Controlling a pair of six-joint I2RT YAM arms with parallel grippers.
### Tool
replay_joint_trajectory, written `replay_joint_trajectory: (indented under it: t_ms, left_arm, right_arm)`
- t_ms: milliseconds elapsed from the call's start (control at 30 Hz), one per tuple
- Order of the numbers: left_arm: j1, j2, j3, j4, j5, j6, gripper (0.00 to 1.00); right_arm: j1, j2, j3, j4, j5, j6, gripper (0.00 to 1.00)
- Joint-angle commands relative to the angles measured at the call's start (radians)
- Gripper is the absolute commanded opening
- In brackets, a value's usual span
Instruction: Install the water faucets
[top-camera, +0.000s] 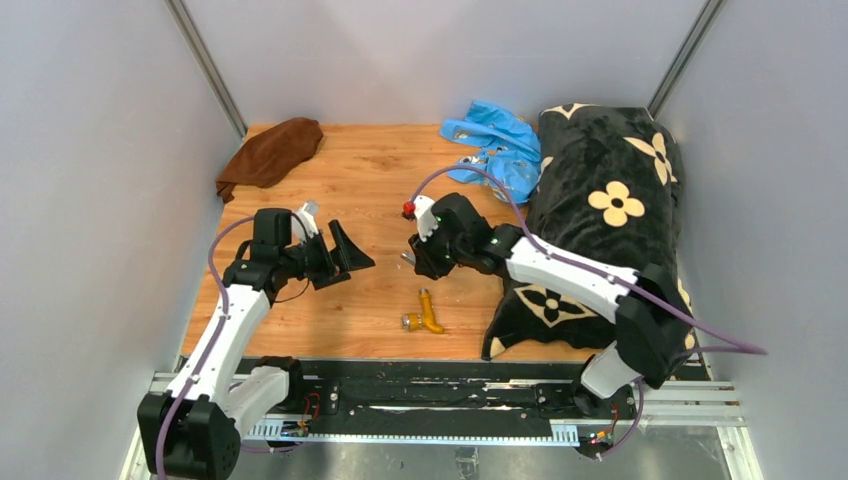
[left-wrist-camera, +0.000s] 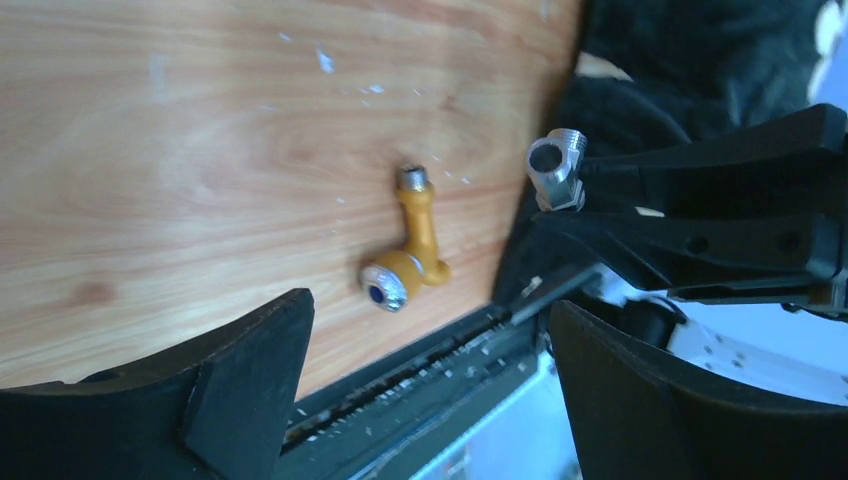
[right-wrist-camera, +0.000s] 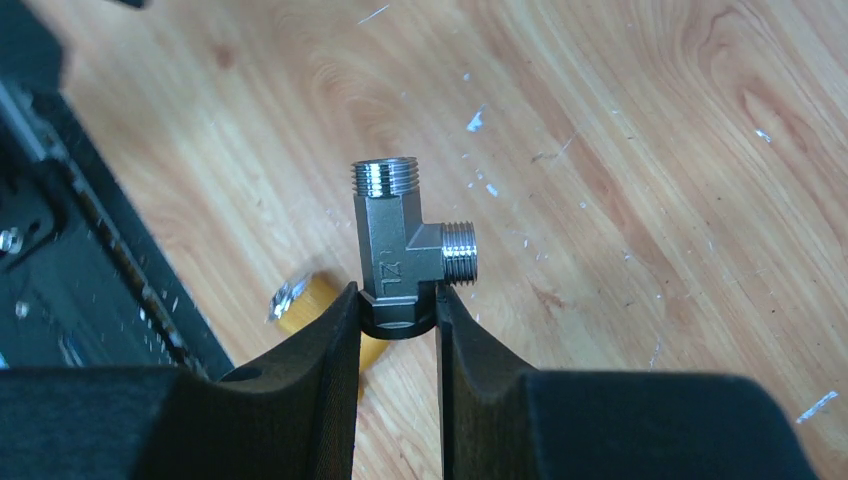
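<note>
The brass-orange tap spout (top-camera: 428, 314) lies on the wooden table near the front edge; it also shows in the left wrist view (left-wrist-camera: 411, 250) and partly behind the fingers in the right wrist view (right-wrist-camera: 300, 303). My right gripper (top-camera: 413, 260) is shut on the silver T-shaped fitting (right-wrist-camera: 404, 240), held above the wood; the fitting shows in the left wrist view (left-wrist-camera: 556, 170) too. My left gripper (top-camera: 350, 258) is open and empty, held above the table left of the spout, its fingers (left-wrist-camera: 230, 380) wide apart.
A black flowered blanket (top-camera: 610, 200) covers the right side. A bright blue plastic bag (top-camera: 495, 140) lies at the back, a brown cloth (top-camera: 272, 150) at the back left. A small red object (top-camera: 408, 209) sits on my right gripper. A black rail (top-camera: 440, 390) runs along the front edge.
</note>
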Motion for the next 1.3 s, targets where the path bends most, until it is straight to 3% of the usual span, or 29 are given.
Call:
replay_joint_trajectory:
  t_ms: [0,67,200,333,633,1267]
  left_arm:
    - [-0.032,0.039,-0.036,0.174,0.277,-0.050,0.92]
    - [-0.086,0.053,-0.024,0.194,0.290,-0.050,0.93]
    - [-0.151,0.067,-0.057,0.306,0.304,-0.126,0.93]
    - [-0.177,0.070,-0.140,0.477,0.349,-0.242,0.93]
    - [-0.255,0.130,-0.186,0.578,0.369,-0.298,0.94]
    - [-0.323,0.196,-0.159,0.587,0.316,-0.292,0.45]
  right_arm:
    - [-0.011,-0.107,-0.142,0.109,-0.167,-0.185,0.01]
    - [-0.012,-0.149,-0.213,0.177,-0.276,-0.261,0.01]
    - [-0.012,-0.234,-0.331,0.348,-0.317,-0.293,0.01]
    - [-0.012,-0.273,-0.361,0.378,-0.327,-0.331,0.01]
    - [-0.010,-0.278,-0.387,0.432,-0.383,-0.340,0.01]
    - [-0.002,-0.274,-0.373,0.386,-0.431,-0.360,0.01]
